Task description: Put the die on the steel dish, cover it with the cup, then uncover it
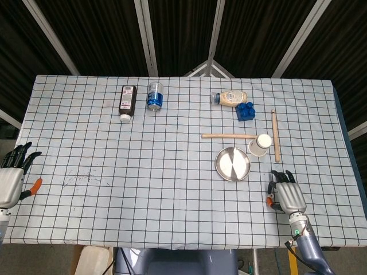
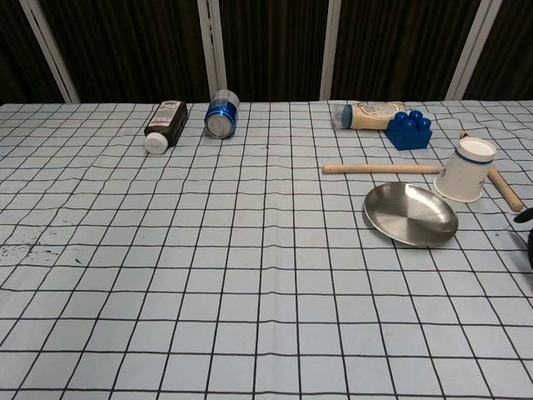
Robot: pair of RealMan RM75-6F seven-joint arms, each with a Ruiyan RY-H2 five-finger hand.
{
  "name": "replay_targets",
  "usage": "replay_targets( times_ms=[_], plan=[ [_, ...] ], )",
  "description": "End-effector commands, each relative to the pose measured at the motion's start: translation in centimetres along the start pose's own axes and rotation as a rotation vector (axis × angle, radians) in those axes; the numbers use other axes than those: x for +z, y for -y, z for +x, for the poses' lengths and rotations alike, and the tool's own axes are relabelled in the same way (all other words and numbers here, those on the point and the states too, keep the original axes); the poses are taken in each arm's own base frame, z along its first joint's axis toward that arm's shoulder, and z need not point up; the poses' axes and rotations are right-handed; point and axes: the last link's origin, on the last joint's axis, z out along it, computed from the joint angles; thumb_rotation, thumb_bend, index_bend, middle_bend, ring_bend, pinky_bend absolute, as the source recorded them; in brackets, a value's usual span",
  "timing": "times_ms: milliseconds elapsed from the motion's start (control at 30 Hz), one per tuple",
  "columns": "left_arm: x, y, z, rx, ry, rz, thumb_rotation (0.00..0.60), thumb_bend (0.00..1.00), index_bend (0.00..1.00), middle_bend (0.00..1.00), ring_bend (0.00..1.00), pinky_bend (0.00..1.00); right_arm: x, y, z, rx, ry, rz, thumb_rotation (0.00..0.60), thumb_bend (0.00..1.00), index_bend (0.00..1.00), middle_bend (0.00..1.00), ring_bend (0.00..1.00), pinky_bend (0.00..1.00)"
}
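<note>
Head view, left to right. At the far left edge of the table (image 1: 172,189), left hand (image 1: 11,179) hovering with dark fingers spread apart, grasping nothing. Farther right along the back, a dark bottle (image 1: 127,102) lying flat, white cap toward the front, and just beside it a blue can (image 1: 155,95) on its side. Past the middle, a pale squeeze bottle (image 1: 230,97) lying down, a blue toy brick (image 1: 246,110) touching its right end. In front of these, a wooden stick (image 1: 228,136) lying crosswise, its right end at the cup (image 1: 261,144), which stands upside down. Steel dish (image 1: 232,164) just left and in front of the cup, bare inside. A second wooden stick (image 1: 275,135) lying lengthwise just right of the cup. Near the front right, right hand (image 1: 285,193) held palm down over the table, fingers bent forward; something orange at its left side, but whether clenched on the die or loose cannot be told. Die itself not made out in either view.
</note>
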Motion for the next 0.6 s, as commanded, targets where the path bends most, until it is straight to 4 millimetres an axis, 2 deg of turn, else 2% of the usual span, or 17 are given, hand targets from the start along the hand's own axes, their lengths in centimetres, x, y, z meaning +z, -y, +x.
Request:
replay_targets(
  times_ms=[33,600],
  plan=[
    [0.0,0.02,0.03,0.0,-0.002,0.001,0.6,0.47,0.18,0.0,0.0,0.1,-0.06,-0.09,-0.09,-0.001,0.008,-0.002,0.6,0.35,0.56,0.16,0.14,0.0],
    [0.07,-0.04,-0.12,0.006,0.001,0.0,0.6,0.47,0.18,0.0,0.0,0.1,0.07,-0.78,0.21,-0.008,0.002,-0.019,0.6,0.35,0.46,0.16,0.13,0.0]
  ],
)
